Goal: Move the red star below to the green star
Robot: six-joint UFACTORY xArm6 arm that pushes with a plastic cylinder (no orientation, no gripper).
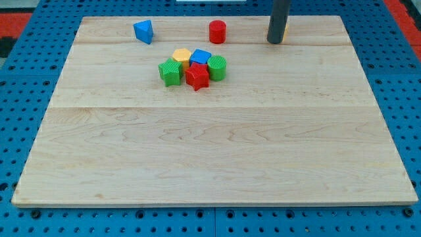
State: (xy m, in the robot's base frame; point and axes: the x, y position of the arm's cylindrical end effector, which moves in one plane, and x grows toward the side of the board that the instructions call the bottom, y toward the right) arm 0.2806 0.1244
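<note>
The red star [197, 77] lies in a tight cluster on the upper middle of the wooden board [217, 151]. The green star [170, 72] is just to its left, close to touching it. My tip [275, 41] rests on the board near the view's top, well to the upper right of the cluster and apart from it.
In the cluster are also a yellow hexagon [181, 56], a blue cube [200, 57] and a green rounded block [217, 68]. A blue triangle [143, 31] and a red cylinder [218, 31] stand near the top edge. A yellow block [287, 29] peeks out behind the rod.
</note>
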